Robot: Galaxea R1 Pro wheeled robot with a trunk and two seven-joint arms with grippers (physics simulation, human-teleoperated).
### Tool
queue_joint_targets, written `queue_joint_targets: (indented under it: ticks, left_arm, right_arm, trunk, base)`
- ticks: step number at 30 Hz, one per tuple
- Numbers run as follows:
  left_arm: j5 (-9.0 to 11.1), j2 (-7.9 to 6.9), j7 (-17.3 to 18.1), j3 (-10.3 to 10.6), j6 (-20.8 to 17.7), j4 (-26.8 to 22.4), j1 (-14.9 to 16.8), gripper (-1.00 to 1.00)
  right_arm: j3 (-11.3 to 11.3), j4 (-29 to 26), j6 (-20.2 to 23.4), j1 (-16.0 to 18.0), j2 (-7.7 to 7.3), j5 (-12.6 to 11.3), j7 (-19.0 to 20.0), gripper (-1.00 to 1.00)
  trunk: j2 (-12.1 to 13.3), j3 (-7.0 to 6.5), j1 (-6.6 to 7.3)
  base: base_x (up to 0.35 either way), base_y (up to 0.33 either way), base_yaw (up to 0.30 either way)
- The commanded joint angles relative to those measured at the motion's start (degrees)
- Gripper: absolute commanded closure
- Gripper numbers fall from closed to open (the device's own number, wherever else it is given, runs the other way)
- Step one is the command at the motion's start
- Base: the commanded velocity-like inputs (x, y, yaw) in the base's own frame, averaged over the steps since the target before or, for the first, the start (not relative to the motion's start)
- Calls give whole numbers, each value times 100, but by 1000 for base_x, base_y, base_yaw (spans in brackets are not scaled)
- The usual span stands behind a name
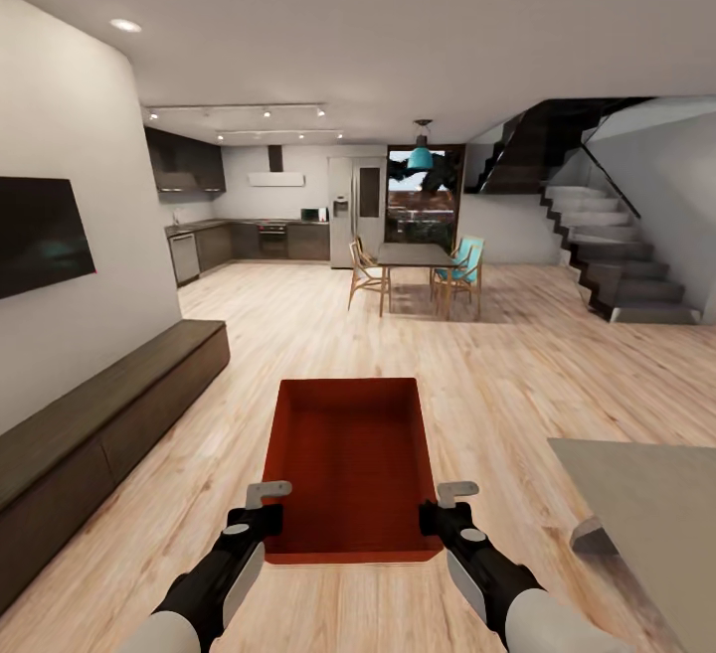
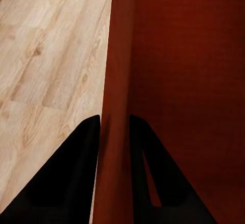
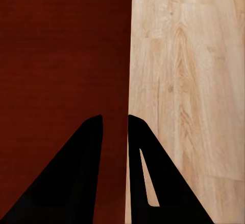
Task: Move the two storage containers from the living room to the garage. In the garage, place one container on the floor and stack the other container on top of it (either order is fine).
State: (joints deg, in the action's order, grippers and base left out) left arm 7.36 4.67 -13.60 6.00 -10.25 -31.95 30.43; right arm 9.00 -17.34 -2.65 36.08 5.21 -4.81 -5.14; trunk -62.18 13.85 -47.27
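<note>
Head view: both tools (image 1: 261,504) (image 1: 447,506) gripping container (image 1: 348,459) walls.

My two black-and-white arms reaching forward side by side, left gripper (image 1: 270,506) clamped on the left wall of the red-orange rectangular plastic bin (image 1: 350,464), right gripper (image 1: 436,506) pinching its right wall, dark fingers (image 2: 76,173) straddling each rim.
</note>
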Motion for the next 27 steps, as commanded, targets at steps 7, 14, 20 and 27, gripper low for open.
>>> queue_joint_targets:
  ticks: [7, 14, 20, 27]
  left_arm:
    - [-59, -10, -90, -49, 39, -30, 7, 100]
    - [-61, -10, -90, -50, 39, -30, 7, 100]
    - [-59, -10, -90, -51, 40, -30, 7, 100]
    - [-59, -10, -90, -50, 39, -30, 7, 100]
  right_arm:
    - [-92, 20, -25, 4, -64, -64, -92, 100]
    - [-92, 20, -25, 4, -64, -64, -92, 100]
    - [-93, 20, -19, 4, -67, -64, -94, 100]
    - [-109, 21, -17, 4, -55, -70, -102, 100]
  trunk:
    - [-5, 7, -4]
    - [-5, 7, -4]
    - [-5, 7, -4]
    - [-5, 7, -4]
  base:
    - [322, 0, 0]
    - [322, 0, 0]
    - [322, 0, 0]
    - [322, 0, 0]
